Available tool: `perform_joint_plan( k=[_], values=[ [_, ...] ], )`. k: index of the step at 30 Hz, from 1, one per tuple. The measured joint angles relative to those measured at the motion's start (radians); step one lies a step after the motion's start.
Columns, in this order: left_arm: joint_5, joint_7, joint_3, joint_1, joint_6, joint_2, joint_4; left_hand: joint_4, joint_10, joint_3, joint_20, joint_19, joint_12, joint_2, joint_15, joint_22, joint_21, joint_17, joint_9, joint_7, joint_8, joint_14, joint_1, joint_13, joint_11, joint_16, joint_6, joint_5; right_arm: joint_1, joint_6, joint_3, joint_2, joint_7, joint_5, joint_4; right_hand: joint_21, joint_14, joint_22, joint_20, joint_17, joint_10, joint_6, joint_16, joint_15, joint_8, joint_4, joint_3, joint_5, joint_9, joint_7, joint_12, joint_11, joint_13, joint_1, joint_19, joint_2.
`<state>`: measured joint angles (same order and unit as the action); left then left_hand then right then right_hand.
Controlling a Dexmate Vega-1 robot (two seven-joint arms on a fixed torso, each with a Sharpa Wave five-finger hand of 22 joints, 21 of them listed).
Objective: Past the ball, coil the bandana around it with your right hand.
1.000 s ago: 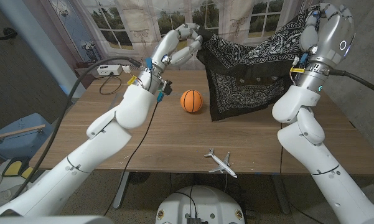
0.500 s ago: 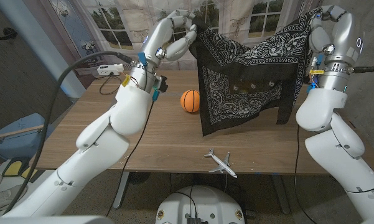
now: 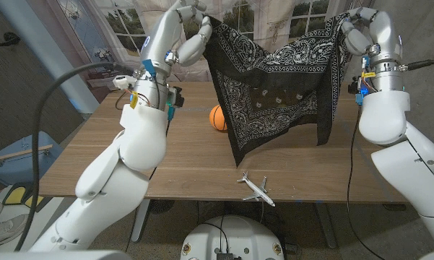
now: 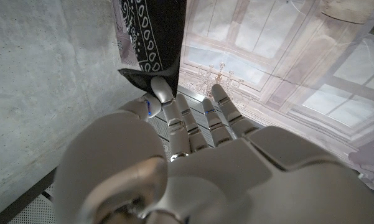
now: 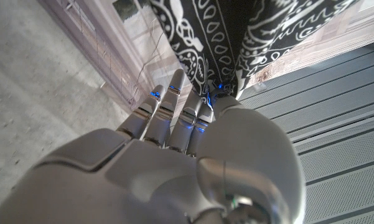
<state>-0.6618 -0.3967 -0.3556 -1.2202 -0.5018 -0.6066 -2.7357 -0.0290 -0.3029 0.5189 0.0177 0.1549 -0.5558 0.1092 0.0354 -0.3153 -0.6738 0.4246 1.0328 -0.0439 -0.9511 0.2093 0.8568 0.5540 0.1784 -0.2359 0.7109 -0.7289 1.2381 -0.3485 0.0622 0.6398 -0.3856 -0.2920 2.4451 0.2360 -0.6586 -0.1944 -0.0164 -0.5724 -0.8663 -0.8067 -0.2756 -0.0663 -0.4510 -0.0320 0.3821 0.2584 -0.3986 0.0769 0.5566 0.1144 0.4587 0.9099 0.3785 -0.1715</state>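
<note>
A black bandana [image 3: 274,87] with white paisley print hangs spread in the air between both raised hands. My left hand [image 3: 190,25] pinches its one top corner, and my right hand [image 3: 365,32] pinches the other. The cloth's lower edge dangles just above the wooden table [image 3: 188,166]. An orange ball [image 3: 217,117] sits on the table, partly hidden behind the bandana's left edge. In the left wrist view the fingers [image 4: 174,118] hold a corner of the bandana [image 4: 152,37]. In the right wrist view the fingers [image 5: 174,112] grip the bandana [image 5: 236,37].
A small white toy airplane [image 3: 254,188] lies near the table's front edge. A white box with cables [image 3: 126,81] sits at the table's far left corner. Windows and a curtain stand behind the table.
My left hand has lifted the bandana higher and off the table, stretching it wider. Its left edge now hangs in front of the ball, hiding part of it.
</note>
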Motion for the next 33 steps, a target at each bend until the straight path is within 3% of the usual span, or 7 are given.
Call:
perform_joint_plan(
  k=[6, 8, 19, 22, 23, 27, 33],
  values=[
    [-0.119, -0.02, -0.01, -0.024, -0.066, 0.012, -0.02, 0.0, 0.0, 0.0, 0.0, 0.0, 0.0, -0.003, 0.004, 0.005, -0.011, 0.0, 0.0, -0.001, -0.007, 0.004, -0.003, 0.005, 0.0, 0.0, 0.001, -0.009, -0.075, 0.001, -0.041, 0.042, 0.033, 0.03, -0.035, 0.0, 0.005, 0.0, 0.0, 0.0, 0.0, 0.0, 0.002, 0.005, 0.0, 0.0, 0.0, 0.0, 0.0, 0.0, 0.006, 0.0, 0.003, 0.0, 0.0, 0.0],
    [-0.16, -0.02, -0.044, -0.07, -0.088, 0.05, -0.057, 0.001, 0.0, 0.001, 0.004, -0.004, 0.0, -0.004, 0.004, 0.008, -0.011, 0.0, 0.002, -0.001, -0.007, 0.004, -0.004, 0.005, 0.0, 0.002, 0.001, -0.009, -0.104, 0.001, -0.061, 0.054, 0.086, 0.08, -0.049, 0.0, 0.005, 0.0, 0.0, -0.004, 0.0, 0.0, 0.002, 0.005, 0.0, 0.0, 0.0, 0.0, 0.0, 0.0, 0.006, 0.0, 0.003, 0.001, 0.0, -0.001],
    [-0.36, 0.048, -0.08, -0.113, -0.213, 0.137, -0.085, 0.003, 0.004, 0.008, 0.011, -0.011, 0.0, -0.01, 0.004, 0.014, -0.014, -0.003, -0.002, -0.003, -0.007, 0.004, -0.011, 0.005, -0.004, 0.015, 0.003, -0.015, -0.305, -0.017, -0.215, 0.112, 0.19, 0.182, -0.16, 0.0, 0.005, 0.0, -0.005, -0.01, 0.004, 0.004, 0.006, 0.005, 0.0, -0.001, -0.002, -0.003, 0.005, -0.001, 0.006, -0.004, 0.003, 0.004, -0.005, -0.004],
    [-0.409, 0.083, -0.08, -0.113, -0.246, 0.137, -0.085, 0.003, 0.008, 0.008, 0.015, -0.014, 0.0, -0.01, 0.004, 0.018, -0.018, -0.003, -0.005, -0.003, -0.007, 0.004, -0.011, 0.005, -0.007, 0.015, 0.003, -0.023, -0.364, -0.017, -0.266, 0.117, 0.19, 0.182, -0.2, 0.0, 0.005, 0.0, -0.005, -0.009, 0.004, 0.005, 0.01, 0.005, 0.0, -0.002, -0.002, -0.003, 0.005, -0.002, 0.006, -0.004, 0.003, 0.004, -0.005, -0.004],
    [-0.424, 0.096, -0.087, -0.108, -0.255, 0.188, -0.08, 0.003, 0.008, 0.008, 0.016, -0.016, 0.0, -0.01, 0.004, 0.019, -0.018, -0.003, -0.005, -0.003, -0.007, 0.004, -0.011, 0.005, -0.008, 0.015, 0.003, -0.023, -0.388, -0.017, -0.289, 0.117, 0.237, 0.22, -0.218, 0.0, 0.005, 0.0, -0.005, -0.009, 0.004, 0.005, 0.01, 0.005, 0.0, -0.002, -0.002, -0.003, 0.007, -0.002, 0.006, -0.004, 0.003, 0.004, -0.005, -0.004],
    [-0.484, 0.153, -0.088, -0.098, -0.29, 0.218, -0.066, 0.003, 0.011, 0.008, 0.017, -0.017, 0.0, -0.013, 0.0, 0.022, -0.018, -0.003, -0.009, -0.003, -0.007, 0.0, -0.013, 0.005, -0.011, 0.023, 0.004, -0.023, -0.462, -0.004, -0.361, 0.11, 0.258, 0.234, -0.282, 0.0, 0.005, 0.0, -0.005, -0.009, 0.004, 0.005, 0.01, 0.005, 0.0, -0.002, -0.002, -0.004, 0.007, -0.002, 0.006, -0.004, 0.003, 0.004, -0.005, -0.004],
    [-0.574, 0.243, -0.088, -0.091, -0.33, 0.23, -0.057, 0.003, 0.016, 0.008, 0.014, -0.025, 0.0, -0.013, 0.005, 0.028, -0.026, -0.003, -0.018, -0.003, -0.007, -0.006, -0.013, 0.002, -0.016, 0.023, 0.004, -0.03, -0.563, 0.006, -0.46, 0.074, 0.265, 0.238, -0.399, 0.0, 0.014, 0.0, -0.01, -0.014, 0.004, 0.005, 0.014, 0.003, 0.0, -0.003, -0.003, -0.004, 0.007, -0.002, 0.006, -0.004, 0.003, 0.004, -0.01, -0.004]
  ],
)
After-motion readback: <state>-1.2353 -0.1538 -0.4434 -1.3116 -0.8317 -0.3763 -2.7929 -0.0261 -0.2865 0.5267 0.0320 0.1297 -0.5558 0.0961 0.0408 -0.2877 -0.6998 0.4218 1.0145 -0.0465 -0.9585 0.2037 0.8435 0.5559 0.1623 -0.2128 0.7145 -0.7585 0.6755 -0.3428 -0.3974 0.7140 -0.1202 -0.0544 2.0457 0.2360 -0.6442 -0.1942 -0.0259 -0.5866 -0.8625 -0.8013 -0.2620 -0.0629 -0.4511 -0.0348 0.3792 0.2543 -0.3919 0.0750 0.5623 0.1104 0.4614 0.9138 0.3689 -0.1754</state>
